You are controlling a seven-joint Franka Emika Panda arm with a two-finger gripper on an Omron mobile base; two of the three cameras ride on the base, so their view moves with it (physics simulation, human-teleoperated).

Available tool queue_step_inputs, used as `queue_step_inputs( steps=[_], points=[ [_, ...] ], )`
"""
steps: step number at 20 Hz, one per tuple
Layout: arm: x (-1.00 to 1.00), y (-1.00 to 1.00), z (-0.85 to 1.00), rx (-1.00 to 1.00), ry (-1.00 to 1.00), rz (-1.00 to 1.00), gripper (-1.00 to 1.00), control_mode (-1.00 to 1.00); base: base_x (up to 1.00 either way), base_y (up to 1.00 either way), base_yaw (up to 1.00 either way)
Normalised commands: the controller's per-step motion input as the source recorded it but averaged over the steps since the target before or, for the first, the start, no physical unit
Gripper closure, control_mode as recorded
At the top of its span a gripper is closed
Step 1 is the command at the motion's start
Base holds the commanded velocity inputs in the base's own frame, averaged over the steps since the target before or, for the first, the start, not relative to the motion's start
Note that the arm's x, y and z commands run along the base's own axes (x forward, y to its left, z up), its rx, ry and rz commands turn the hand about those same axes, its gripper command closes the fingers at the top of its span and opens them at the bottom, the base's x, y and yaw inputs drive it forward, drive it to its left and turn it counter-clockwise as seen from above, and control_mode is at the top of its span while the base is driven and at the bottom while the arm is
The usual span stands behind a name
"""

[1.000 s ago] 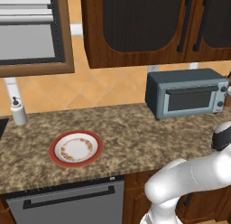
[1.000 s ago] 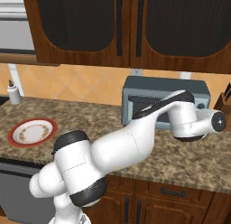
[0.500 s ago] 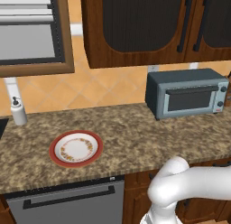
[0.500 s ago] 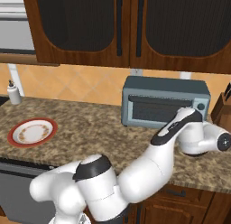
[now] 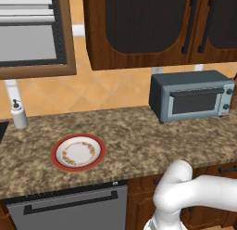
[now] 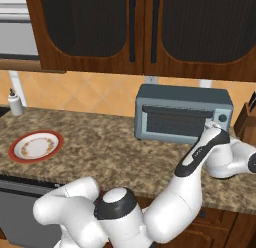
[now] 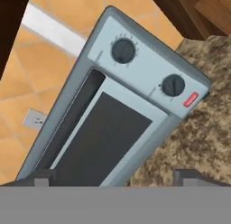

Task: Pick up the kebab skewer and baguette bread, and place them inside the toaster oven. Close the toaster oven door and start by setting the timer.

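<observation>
The toaster oven stands at the bench's back edge near its right end, its door shut. Bare stone lies open in front of it. A knife block crowds its right side, and cabinets hang low overhead. A plate sits well apart toward the left.

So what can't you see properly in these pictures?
- Inside of the toaster oven: hidden in every view by the dark glass of the shut toaster oven door.
- Knob markings: too small in the hand view.
- Gripper: cut off by the hand view's bottom edge, empty as far as shows.
</observation>
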Motion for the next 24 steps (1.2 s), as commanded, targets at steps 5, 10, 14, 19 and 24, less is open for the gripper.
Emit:
queue_step_inputs(
  steps=[5,10,14,19,24],
  points=[
    [0.17,0.03,-0.16,0.05,0.00,-0.09,-1.00,-1.00,0.00,0.00,0.00],
    [0.43,-0.01,-0.14,0.07,0.00,-0.09,-1.00,-1.00,0.00,0.00,0.00],
    [0.47,0.00,-0.29,0.07,0.00,-0.06,-1.00,-1.00,0.00,0.00,0.00],
    [0.38,-0.17,-0.29,0.07,0.02,-0.02,-1.00,-1.00,0.00,0.00,0.00],
    [0.22,-0.33,-0.15,0.04,0.00,-0.03,-1.00,-1.00,0.00,0.00,0.00]
  ],
)
